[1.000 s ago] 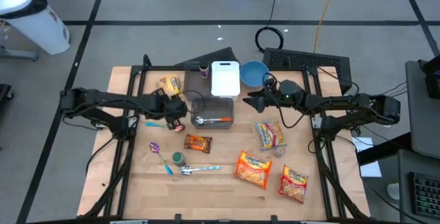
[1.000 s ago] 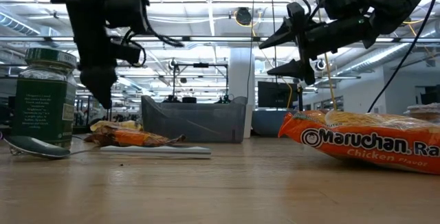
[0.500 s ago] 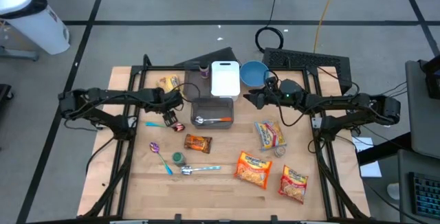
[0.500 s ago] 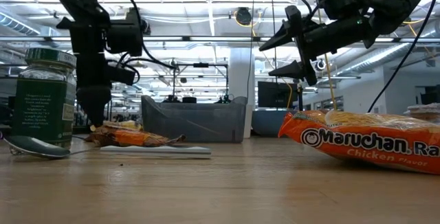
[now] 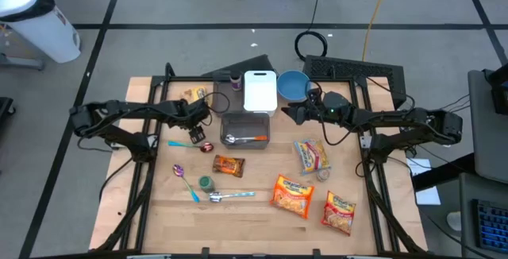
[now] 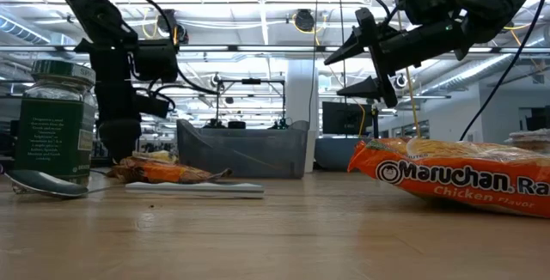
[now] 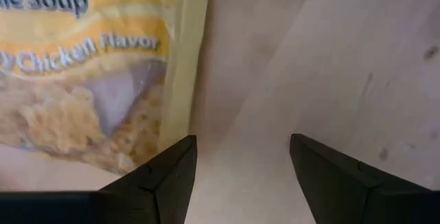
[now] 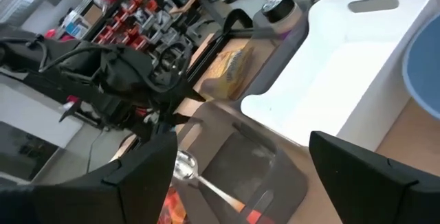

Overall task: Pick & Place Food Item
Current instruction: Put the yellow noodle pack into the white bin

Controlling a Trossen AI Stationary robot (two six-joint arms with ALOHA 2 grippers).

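A yellow chicken-flavor noodle packet (image 5: 194,94) (image 7: 89,66) lies flat on the wooden table at the far left. My left gripper (image 5: 198,110) (image 7: 240,176) points steeply down just beside the packet's edge, open, its fingertips over bare wood and nothing between them. In the low view the left gripper (image 6: 120,147) hangs close above the table top. My right gripper (image 5: 290,114) (image 6: 371,57) is held level and open, well above the table, near the grey bin (image 5: 245,128) and facing the left arm.
The grey bin holds a spoon. A white tray (image 5: 259,90), blue bowl (image 5: 293,84) and dark bottle (image 5: 235,79) stand at the far edge. Orange noodle packets (image 5: 292,195) (image 5: 340,211), another packet (image 5: 311,156), a brown snack (image 5: 228,164), a green jar (image 5: 205,183) and spoons (image 5: 186,179) lie nearer.
My left gripper has moved toward the table's far edge and down, coming close beside the yellow noodle packet, still open. Nothing on the table has shifted.
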